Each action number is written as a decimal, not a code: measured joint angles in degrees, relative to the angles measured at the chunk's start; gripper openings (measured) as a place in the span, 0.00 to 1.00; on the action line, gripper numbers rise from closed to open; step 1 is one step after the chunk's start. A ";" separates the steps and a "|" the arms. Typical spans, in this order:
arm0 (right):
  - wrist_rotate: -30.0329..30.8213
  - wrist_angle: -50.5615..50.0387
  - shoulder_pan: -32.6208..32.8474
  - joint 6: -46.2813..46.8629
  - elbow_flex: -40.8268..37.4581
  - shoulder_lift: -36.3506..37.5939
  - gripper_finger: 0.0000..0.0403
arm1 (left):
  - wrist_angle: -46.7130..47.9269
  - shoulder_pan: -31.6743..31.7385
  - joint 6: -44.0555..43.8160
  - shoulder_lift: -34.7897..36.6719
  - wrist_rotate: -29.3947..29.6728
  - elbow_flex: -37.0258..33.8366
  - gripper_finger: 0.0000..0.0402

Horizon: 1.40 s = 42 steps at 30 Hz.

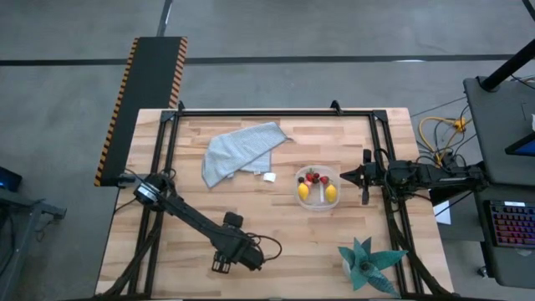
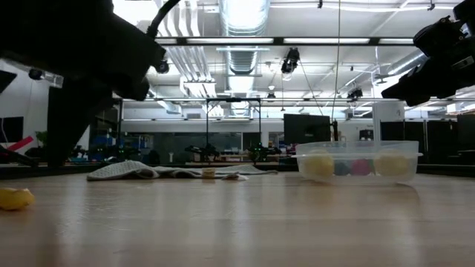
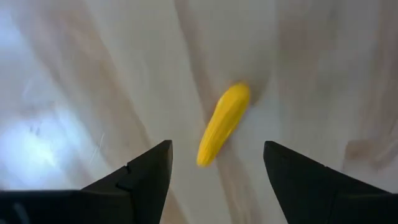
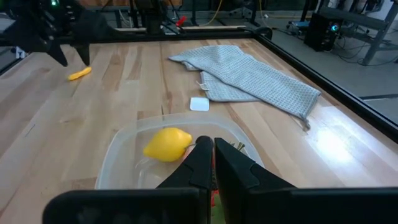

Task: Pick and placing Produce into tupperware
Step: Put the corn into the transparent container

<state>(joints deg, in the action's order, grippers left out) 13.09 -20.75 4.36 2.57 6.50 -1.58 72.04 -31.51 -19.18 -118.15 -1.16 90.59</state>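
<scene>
Your left tool (image 3: pixel 214 171) hangs over the near-left part of the desk (image 1: pixel 276 209) with its fingers spread wide and empty, straddling the orange-yellow stick-like piece (image 3: pixel 222 124), which lies flat on the wood, well apart from the tupperware (image 1: pixel 318 187). Because that piece sits slanted between the fingers, closing on it could pinch one end and flick it away. Your right tool (image 4: pixel 210 163) waits pinched together and empty just beside the tupperware, which already holds lemons (image 1: pixel 331 192) and strawberries (image 1: pixel 313 176).
</scene>
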 joint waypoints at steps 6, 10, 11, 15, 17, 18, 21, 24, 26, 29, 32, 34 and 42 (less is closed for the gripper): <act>-0.01 0.00 -0.02 0.00 0.00 0.02 0.02 | -7.56 -0.11 0.04 0.00 -0.53 -3.03 0.59; -0.01 0.00 0.00 -0.02 0.00 0.02 0.02 | -7.47 -0.13 0.02 0.00 -0.79 -4.46 0.59; 0.01 0.00 -0.02 -0.02 0.00 0.02 0.02 | -7.59 -0.13 0.04 0.01 -0.78 -4.72 0.59; -0.01 0.00 -0.02 -0.02 0.00 0.02 0.02 | -9.03 -0.28 0.14 0.17 -0.87 -6.42 0.59; 0.00 0.01 -0.02 -0.02 0.00 0.01 0.02 | -9.75 -0.28 0.11 0.31 -0.96 -7.19 0.59; -0.01 0.00 -0.02 -0.02 0.00 0.00 0.02 | -10.00 -0.28 0.11 0.35 -1.02 -7.48 0.59; 0.00 0.00 -0.01 -0.02 0.00 0.00 0.02 | -10.18 -0.28 0.11 0.35 -1.06 -7.78 0.59; 0.01 0.00 -0.02 -0.02 0.00 0.00 0.02 | -10.43 -0.28 1.12 0.33 -1.45 -7.86 0.56; 0.00 0.00 -0.02 -0.02 0.00 0.00 0.02 | -10.65 -0.28 2.48 0.28 -2.06 -7.97 0.51; 0.00 0.00 -0.02 -0.02 0.00 0.00 0.02 | -11.56 -0.28 3.41 0.28 -2.48 -8.39 0.42; 0.01 0.00 0.00 -0.02 0.00 0.00 0.02 | -12.20 -0.25 3.43 0.23 -2.65 -8.73 0.31; 0.01 0.00 0.00 -0.02 0.00 0.00 0.02 | -12.82 -0.15 3.38 0.22 -2.68 -9.11 0.23; -0.01 0.00 -0.02 -0.02 0.00 0.00 0.02 | -13.56 0.69 -0.19 0.13 -3.54 -10.08 0.02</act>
<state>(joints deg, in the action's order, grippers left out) 13.08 -20.75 4.34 2.55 6.50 -1.58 58.48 -30.82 -19.37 -118.01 -4.70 80.50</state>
